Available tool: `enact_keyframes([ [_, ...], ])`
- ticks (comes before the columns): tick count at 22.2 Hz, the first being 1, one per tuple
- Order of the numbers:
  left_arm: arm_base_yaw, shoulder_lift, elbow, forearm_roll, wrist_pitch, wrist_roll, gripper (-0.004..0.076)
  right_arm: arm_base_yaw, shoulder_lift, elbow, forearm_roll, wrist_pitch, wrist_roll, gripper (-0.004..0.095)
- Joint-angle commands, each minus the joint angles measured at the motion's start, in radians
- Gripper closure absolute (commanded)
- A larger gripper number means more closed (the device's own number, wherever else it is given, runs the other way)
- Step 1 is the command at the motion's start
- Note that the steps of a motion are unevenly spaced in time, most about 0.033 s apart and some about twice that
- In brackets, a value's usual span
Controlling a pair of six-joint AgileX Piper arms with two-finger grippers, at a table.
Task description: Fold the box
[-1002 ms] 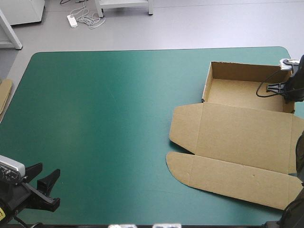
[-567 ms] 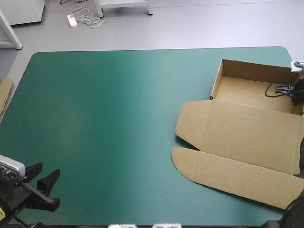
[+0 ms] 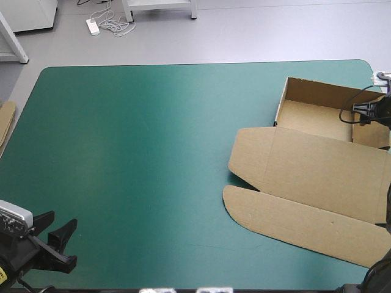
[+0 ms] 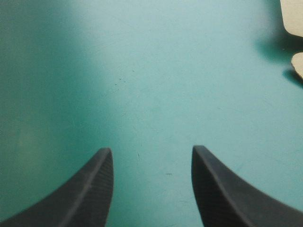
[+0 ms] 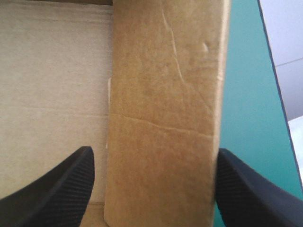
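The left gripper (image 3: pixel 62 218) is raised above the near left corner of the table (image 3: pixel 153 140), its black fingers (image 4: pixel 94 189) standing well apart. Its wrist view shows only bare teal-green cover between and ahead of them, so it holds nothing and touches nothing. Far ahead of it and off to one side, two pale corners of the box (image 4: pixel 292 16) just show.

At the table's left edge a strip of more brown board (image 3: pixel 6 122) pokes in.

The middle of the table is bare cover. The box (image 3: pixel 311 165) lies on the right side as an open tray (image 3: pixel 324 91) toward the far right corner, with its walls raised. Its lid (image 3: pixel 317 168) lies flat on the cover toward the near edge, and beyond that the outer flap (image 3: pixel 293 223) also lies flat, its end rounded.

The right gripper (image 3: pixel 360 114) is at the tray's right end. Its wrist view shows the fingers (image 5: pixel 61 184) spread wide, with the tray's right wall (image 5: pixel 165 118) standing upright between them — one finger is on the tray-floor side, the other on the outer side over the cover. The fingers are not clamped on the wall, and whether either one brushes the board cannot be told.
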Motion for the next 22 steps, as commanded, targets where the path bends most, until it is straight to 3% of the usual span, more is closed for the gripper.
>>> enact_keyframes([
  [1,-0.008,0.008,-0.022,0.030,-0.078,-0.004,0.0356,-0.005,-0.195,-0.027,0.116,-0.047,-0.075,0.0264],
  [4,-0.008,0.008,-0.022,0.070,-0.094,-0.027,0.0356,-0.004,-0.366,-0.027,0.284,-0.029,-0.171,0.0314],
  [8,-0.008,0.008,-0.022,0.099,-0.092,-0.027,0.0356,0.002,-0.631,0.046,0.405,-0.030,-0.246,0.0366],
  [11,-0.008,0.008,-0.022,0.099,-0.092,-0.029,0.0356,0.087,-0.913,0.319,0.400,-0.135,-0.276,0.0400],
  [15,-0.008,0.008,-0.022,0.099,-0.092,-0.029,0.0356,0.126,-1.130,0.581,0.466,-0.239,-0.261,0.0400],
  [19,-0.008,0.008,-0.022,0.097,-0.095,-0.029,0.0356,0.135,-1.345,0.818,0.552,-0.282,-0.319,0.0400],
  [22,-0.008,0.008,-0.022,0.097,-0.104,-0.029,0.0356,0.135,-1.425,0.881,0.561,-0.264,-0.329,0.0405],
])
